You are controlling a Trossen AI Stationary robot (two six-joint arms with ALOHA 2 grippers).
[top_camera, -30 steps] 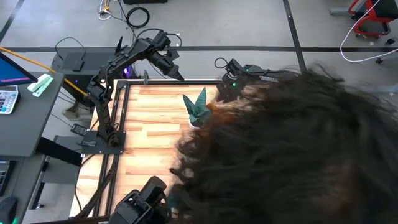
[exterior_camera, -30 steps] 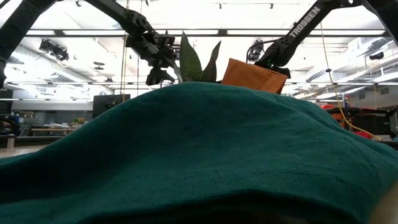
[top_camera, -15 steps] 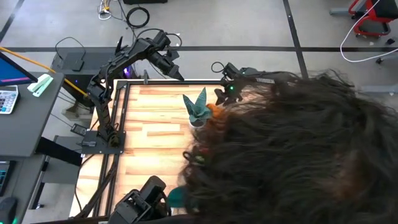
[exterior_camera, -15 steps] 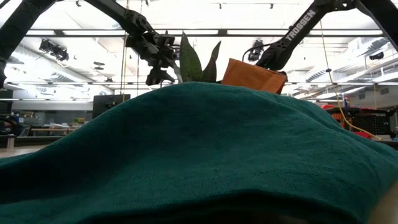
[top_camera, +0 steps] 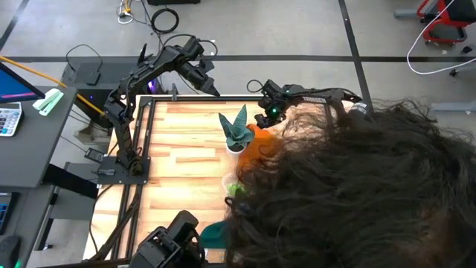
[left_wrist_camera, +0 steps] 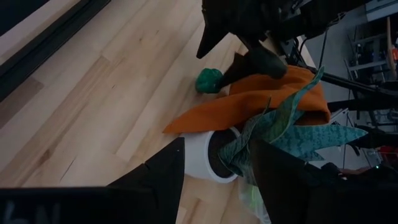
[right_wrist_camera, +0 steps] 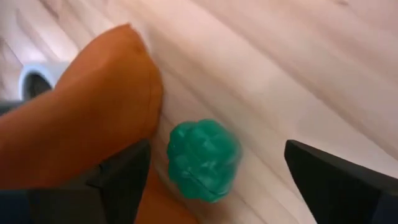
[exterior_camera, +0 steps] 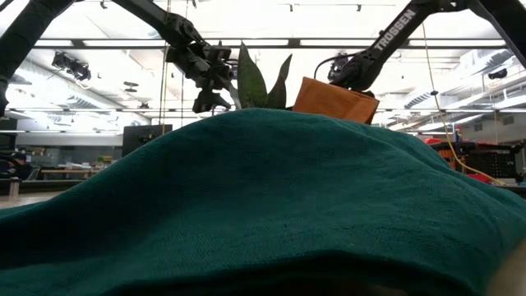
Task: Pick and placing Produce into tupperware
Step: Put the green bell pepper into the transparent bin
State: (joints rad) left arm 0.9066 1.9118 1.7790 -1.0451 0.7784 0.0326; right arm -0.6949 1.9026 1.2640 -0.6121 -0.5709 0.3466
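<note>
CHANGE: right gripper [right_wrist_camera: 217,180] is now spread wide, moved lower over the far worktop [top_camera: 186,149] | THING: green produce [right_wrist_camera: 203,160] lies just beside the orange cloth [right_wrist_camera: 81,106], not held | LEFT: left gripper [left_wrist_camera: 217,168] is held partly apart, empty | MEANING: a grab is likely next.

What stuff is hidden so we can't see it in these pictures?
- High view: a person's dark hair covers most of the wooden table; most of the clear box and most produce cannot be seen.
- Low view: a teal cloth fills the lower part of the picture, hiding the tabletop.
- Left wrist view: the orange cloth covers whatever lies beneath it.
- Right wrist view: the bumpy green toy is blurred, so its kind is unclear.
</note>
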